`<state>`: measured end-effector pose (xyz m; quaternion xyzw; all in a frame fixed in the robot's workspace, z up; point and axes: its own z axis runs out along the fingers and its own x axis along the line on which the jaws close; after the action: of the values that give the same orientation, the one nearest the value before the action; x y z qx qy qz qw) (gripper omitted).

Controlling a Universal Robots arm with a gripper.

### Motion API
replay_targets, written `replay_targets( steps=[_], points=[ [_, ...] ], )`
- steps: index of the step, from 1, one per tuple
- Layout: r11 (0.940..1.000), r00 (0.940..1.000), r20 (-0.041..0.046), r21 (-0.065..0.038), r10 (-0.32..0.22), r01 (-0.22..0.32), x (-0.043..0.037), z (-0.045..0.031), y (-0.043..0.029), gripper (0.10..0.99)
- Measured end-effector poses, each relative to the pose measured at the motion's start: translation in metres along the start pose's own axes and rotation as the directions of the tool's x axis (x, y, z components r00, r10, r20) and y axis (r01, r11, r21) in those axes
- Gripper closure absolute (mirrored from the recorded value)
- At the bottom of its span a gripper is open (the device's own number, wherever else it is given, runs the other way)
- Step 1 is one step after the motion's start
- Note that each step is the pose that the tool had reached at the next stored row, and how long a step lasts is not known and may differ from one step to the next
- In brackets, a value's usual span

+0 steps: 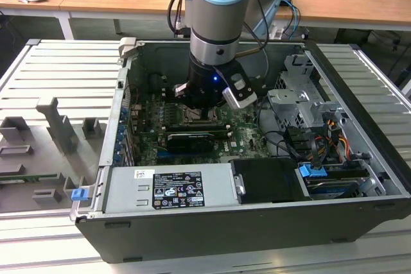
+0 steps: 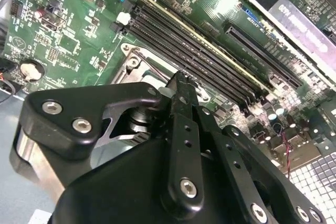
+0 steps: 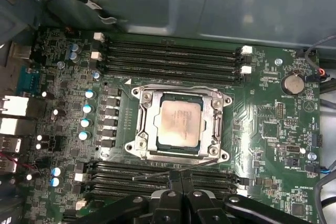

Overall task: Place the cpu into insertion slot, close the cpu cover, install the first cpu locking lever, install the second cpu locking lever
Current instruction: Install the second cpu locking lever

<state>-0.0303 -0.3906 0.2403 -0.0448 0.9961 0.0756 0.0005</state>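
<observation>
gripper [image 3: 176, 190] fingers pressed together, empty, cpu [image 3: 178, 121] seated under cpu cover [image 3: 216, 124]

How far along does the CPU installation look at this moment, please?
Done: the cpu sits in the insertion slot, with the cpu cover closed flat around it. In hand: the gripper is at a thin lever beside the socket. Left: whether either lever is latched is unclear.

My closed fingers [image 3: 176, 182] hang low over the motherboard [image 3: 262, 124], just beside the cpu cover [image 3: 181, 121]. Memory slots [image 3: 168, 56] flank the socket on two sides; the case wall [image 3: 184, 3] rises past the far slots.
</observation>
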Motion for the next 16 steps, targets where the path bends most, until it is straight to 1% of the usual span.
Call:
replay_targets(
  steps=[3, 5, 7, 8, 11, 14, 15, 16],
  points=[
    [1.0, 1.0, 0.0001, 0.0, 0.0, 0.0, 0.0011, 0.0, 0.0001, 0.98],
    [1.0, 1.0, 0.0001, -0.001, 0.0, 0.0, 0.0039, 0.0002, 0.0003, 0.98],
    [1.0, 1.0, 0.0001, -0.001, 0.0, 0.0, 0.0091, 0.0009, 0.0007, 0.98],
    [1.0, 1.0, 0.0001, -0.001, 0.0, 0.0, 0.0118, 0.0023, 0.0007, 0.98],
    [1.0, 1.0, 0.0003, -0.003, 0.0, 0.0, 0.0155, 0.0064, 0.0004, 0.98],
    [1.0, 1.0, 0.0001, -0.006, -0.002, 0.002, 0.0195, 0.0146, -0.0002, 0.98],
    [0.9999, 1.0, 0.0008, -0.015, -0.003, 0.003, 0.0211, 0.0155, -0.0003, 0.98],
    [0.9996, 1.0, 0.0021, -0.029, -0.003, 0.003, 0.0225, 0.0157, -0.0001, 0.98]
  ],
)
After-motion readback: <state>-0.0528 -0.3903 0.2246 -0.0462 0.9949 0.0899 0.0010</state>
